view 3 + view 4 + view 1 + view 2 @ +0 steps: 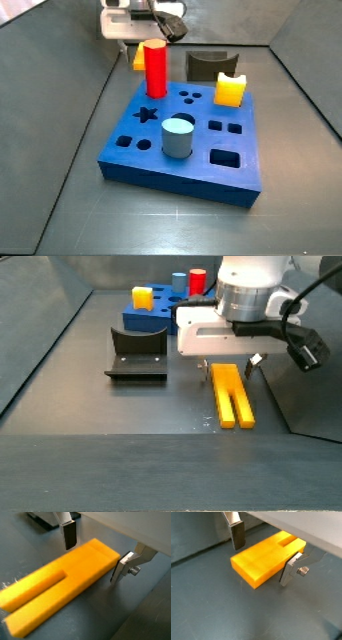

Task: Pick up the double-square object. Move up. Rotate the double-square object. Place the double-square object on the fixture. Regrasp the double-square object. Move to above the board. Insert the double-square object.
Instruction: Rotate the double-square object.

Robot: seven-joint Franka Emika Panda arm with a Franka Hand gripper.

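The gripper (95,551) straddles the solid end of the long yellow slotted double-square object (57,587) lying flat on the grey floor (218,607), its silver fingers (123,567) apart, not clamping it

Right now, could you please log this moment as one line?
phase: release | pincer: open, fingers straddling double-square object | object: flat on floor, ungrasped | fixture: empty
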